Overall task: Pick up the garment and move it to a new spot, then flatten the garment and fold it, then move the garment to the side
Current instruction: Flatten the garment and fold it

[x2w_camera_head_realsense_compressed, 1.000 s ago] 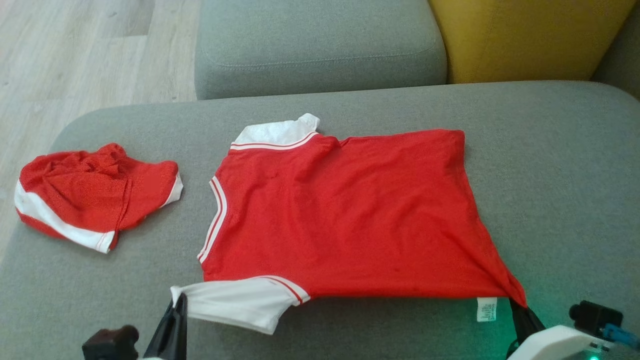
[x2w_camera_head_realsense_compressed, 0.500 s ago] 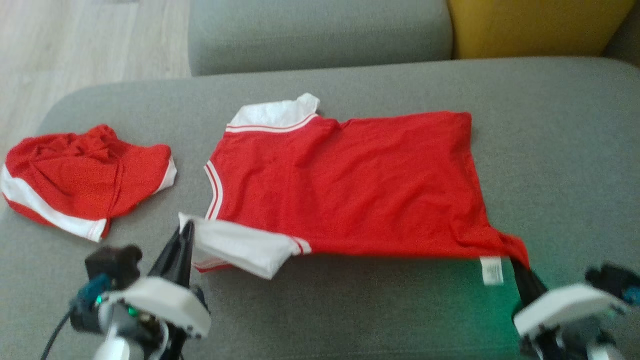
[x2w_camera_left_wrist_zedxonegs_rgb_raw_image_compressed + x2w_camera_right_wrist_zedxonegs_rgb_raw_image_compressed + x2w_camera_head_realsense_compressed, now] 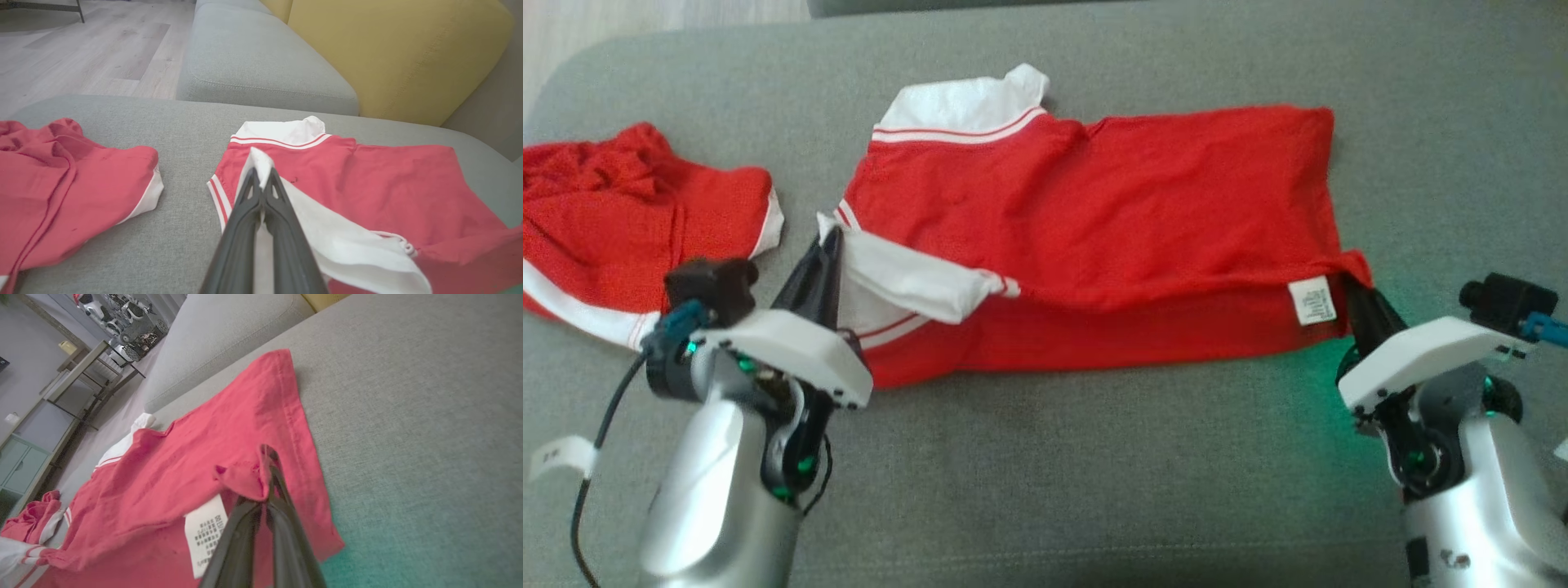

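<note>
The garment is a red shirt with white sleeves, spread on the grey cushion. Its near edge is lifted and carried over the body, with a lower layer showing beneath. My left gripper is shut on the white near sleeve; in the left wrist view the sleeve tip sits pinched at the fingertips. My right gripper is shut on the red hem corner beside the white care label. The right wrist view shows that corner bunched in the jaws.
A second red and white garment lies crumpled at the cushion's left end. Another grey cushion and a yellow one stand beyond, with wooden floor to the left. Bare cushion lies on the near side of the shirt.
Both grippers have carried the shirt's near edge away from me over its body, starting a fold. The head camera has tilted down, so the scene sits higher in view.
</note>
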You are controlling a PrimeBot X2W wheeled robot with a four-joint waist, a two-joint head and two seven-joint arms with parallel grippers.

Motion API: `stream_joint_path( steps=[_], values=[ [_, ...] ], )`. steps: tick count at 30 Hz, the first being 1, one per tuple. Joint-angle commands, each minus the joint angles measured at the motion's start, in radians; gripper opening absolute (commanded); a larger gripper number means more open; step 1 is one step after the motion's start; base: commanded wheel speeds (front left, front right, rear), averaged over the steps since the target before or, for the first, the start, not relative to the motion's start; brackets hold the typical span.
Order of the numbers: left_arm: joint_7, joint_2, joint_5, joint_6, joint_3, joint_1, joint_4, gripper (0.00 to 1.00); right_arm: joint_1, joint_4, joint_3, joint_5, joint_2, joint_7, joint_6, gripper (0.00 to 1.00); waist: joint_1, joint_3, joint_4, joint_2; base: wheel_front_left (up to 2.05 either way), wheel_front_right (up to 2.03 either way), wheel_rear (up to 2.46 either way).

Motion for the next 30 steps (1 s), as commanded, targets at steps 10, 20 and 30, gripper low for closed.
stream_joint_path(
  steps=[10, 20, 30],
  values=[
    [-0.077, 0.001, -0.034, -0.044, 0.027, -0.143, 0.172, 0.04, -0.086, 0.117, -0.01, -0.049, -0.007, -0.056, -0.001, 0.0, -0.0002, 0.063, 0.004, 0.0, 0.0, 0.0, 0.0],
    [-0.198, 0.002, -0.01, -0.014, 0.024, -0.088, 0.2, 1.0, -0.054, 0.064, 0.049, -0.107, -0.007, -0.201, -0.001, 1.0, -0.0002, 0.02, -0.002, 0.0, 0.0, 0.0, 0.0],
    [-0.285, 0.034, 0.095, 0.091, 0.015, 0.111, 0.029, 1.0, 0.099, -0.109, 0.062, -0.286, -0.007, -0.346, -0.001, 1.0, -0.0002, -0.058, -0.011, 0.0, 0.0, 0.0, 0.0]
  ],
)
